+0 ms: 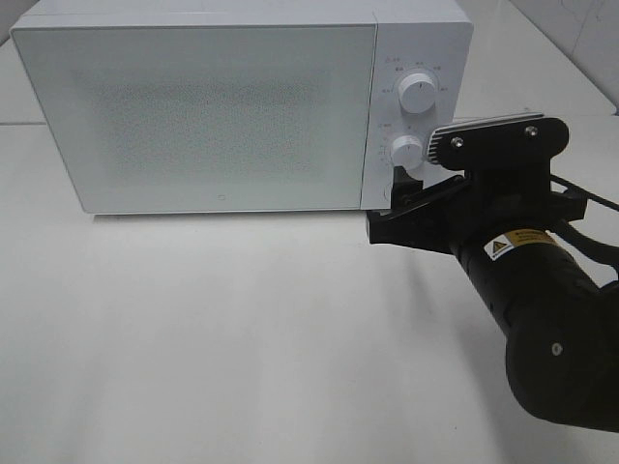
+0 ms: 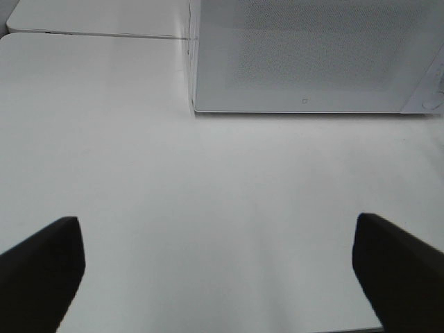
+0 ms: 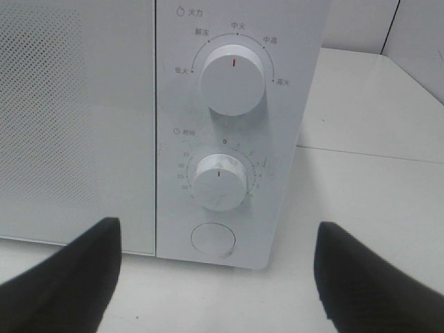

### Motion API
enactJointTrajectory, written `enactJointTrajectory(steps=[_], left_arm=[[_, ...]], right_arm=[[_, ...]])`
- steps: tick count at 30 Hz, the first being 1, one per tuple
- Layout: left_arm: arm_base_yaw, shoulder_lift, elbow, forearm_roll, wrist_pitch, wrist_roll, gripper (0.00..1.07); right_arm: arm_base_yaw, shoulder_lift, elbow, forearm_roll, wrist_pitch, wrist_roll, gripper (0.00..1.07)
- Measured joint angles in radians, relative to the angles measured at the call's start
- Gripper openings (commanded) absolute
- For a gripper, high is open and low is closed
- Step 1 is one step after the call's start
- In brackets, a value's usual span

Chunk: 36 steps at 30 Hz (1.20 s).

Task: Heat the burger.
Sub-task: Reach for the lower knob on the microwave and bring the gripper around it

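Burger: can't see it, microwave (image 1: 193, 106) door shut | right gripper (image 3: 216, 243): wide open, empty, facing timer knob (image 3: 219, 182) | left gripper (image 2: 218, 243): wide open, empty | risk: fingers (image 3: 62, 277) might slip off smooth knob, no heat.

Microwave casing (image 1: 418, 39) smooth white plastic-looking; door (image 1: 193, 106) fine dotted mesh; knobs (image 3: 232, 78) matt; table (image 1: 242, 338) smooth matt white.

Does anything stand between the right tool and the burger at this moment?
No burger shows in any view. The microwave's door is shut, and its dotted panel hides the inside. The right tool, open, faces the lower knob with nothing visible between them.
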Motion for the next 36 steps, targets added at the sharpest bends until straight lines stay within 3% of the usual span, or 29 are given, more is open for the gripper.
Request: enactJointTrajectory(steps=[9,22,36], left_arm=[[0.000,0.000,0.000,0.000,0.000,0.000,0.98],[0.000,0.000,0.000,0.000,0.000,0.000,0.98],[0.000,0.000,0.000,0.000,0.000,0.000,0.98]], right_arm=[[-0.037,0.069,-0.019,-0.020,-0.003,0.027,0.76],[-0.126,0.178,-0.169,-0.081,-0.002,0.034,0.76],[-0.192,0.258,-0.258,-0.138,0.003,0.076,0.76]])
